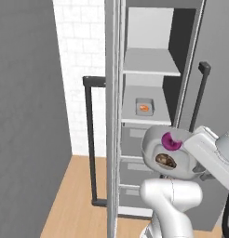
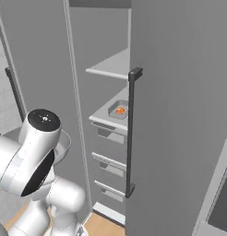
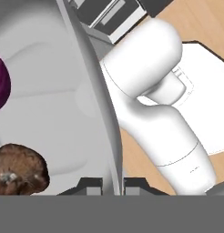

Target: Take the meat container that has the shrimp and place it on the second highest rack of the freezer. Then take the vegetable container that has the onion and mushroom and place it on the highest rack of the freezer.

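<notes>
The freezer (image 1: 153, 28) stands open. On its second shelf from the top lies the small meat container (image 1: 144, 106) (image 2: 119, 110) with the orange shrimp (image 1: 144, 108) (image 2: 119, 110) in it. Above it the highest rack (image 1: 151, 62) (image 2: 110, 67) is bare. My gripper (image 3: 112, 185) is shut on the rim of the vegetable container (image 1: 151, 142) (image 3: 50, 91), held in front of the drawers below those shelves. The tub is about level, its open side up. The purple onion (image 1: 171, 140) (image 3: 0, 86) and the brown mushroom (image 1: 165, 161) (image 3: 20, 170) lie inside it.
Three drawers (image 2: 108, 133) sit under the shelves. The left door with its dark bar handle (image 1: 90, 139) swings out on one side, the right door and handle (image 2: 130, 133) on the other. A white brick wall (image 1: 84, 46) and a wooden floor (image 1: 74, 200) lie left.
</notes>
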Controlling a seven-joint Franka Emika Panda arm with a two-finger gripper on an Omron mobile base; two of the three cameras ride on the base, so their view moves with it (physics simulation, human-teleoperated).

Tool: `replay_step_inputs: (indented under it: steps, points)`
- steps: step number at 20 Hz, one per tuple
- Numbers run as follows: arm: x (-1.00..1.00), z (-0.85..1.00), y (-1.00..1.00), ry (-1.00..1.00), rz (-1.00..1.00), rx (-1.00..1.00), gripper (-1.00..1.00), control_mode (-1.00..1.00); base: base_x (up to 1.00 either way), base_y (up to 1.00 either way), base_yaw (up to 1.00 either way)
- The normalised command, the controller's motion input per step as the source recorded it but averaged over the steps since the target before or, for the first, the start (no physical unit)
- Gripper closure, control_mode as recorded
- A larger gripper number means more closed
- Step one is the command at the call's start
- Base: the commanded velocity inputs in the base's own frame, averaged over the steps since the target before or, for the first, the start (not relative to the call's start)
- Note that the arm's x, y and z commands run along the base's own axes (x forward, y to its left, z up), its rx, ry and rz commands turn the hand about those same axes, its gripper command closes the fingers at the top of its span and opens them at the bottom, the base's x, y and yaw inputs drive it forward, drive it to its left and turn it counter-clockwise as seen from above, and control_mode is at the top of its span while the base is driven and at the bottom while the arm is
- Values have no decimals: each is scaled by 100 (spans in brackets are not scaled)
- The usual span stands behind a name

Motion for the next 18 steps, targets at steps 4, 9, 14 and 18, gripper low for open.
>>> replay_step_inputs:
  steps: [4, 9, 14, 18]
  points:
    - [0, 0, 0, 0, 0, 0, 100, 100, 41, 3, -14]
    - [0, 0, 0, 0, 0, 0, 100, 100, 47, -14, -10]
    - [0, 0, 0, 0, 0, 0, 100, 100, 54, 0, 0]
    - [0, 0, 0, 0, 0, 0, 100, 100, 53, -20, -3]
